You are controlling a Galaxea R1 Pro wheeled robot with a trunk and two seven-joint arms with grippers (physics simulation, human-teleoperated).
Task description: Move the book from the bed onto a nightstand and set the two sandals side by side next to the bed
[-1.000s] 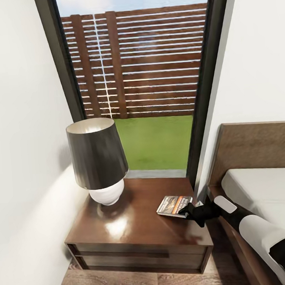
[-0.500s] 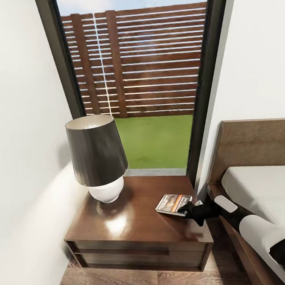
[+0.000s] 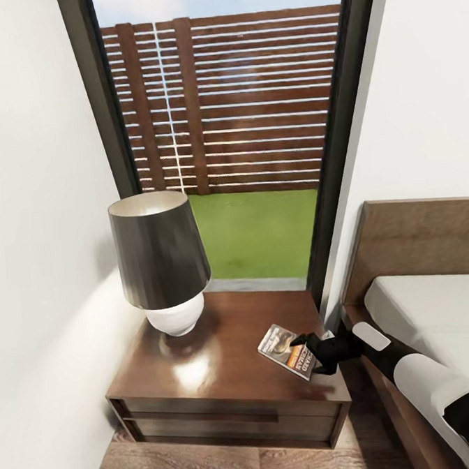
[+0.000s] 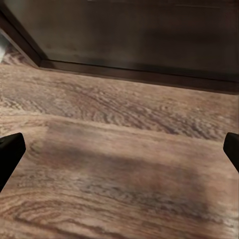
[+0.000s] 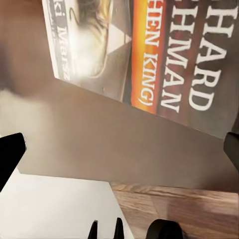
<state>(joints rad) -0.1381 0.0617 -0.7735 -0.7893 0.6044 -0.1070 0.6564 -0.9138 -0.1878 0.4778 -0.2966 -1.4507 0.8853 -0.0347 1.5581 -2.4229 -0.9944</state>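
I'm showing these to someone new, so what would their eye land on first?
Probably the lamp with its dark shade, standing on the left of the glossy nightstand, in front of the tall window with its slatted fence and green lawn. Next, the book lying near the nightstand's right edge, with the right gripper at it. The bed sits at the right.

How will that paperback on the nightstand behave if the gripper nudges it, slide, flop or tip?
The book lies flat on the glossy nightstand, so it would probably slide or spin rather than tip. It looks thin with a soft cover, so likely light and bendy if lifted by one edge. It sits near the right edge by the right gripper, so a push that way may drop it.
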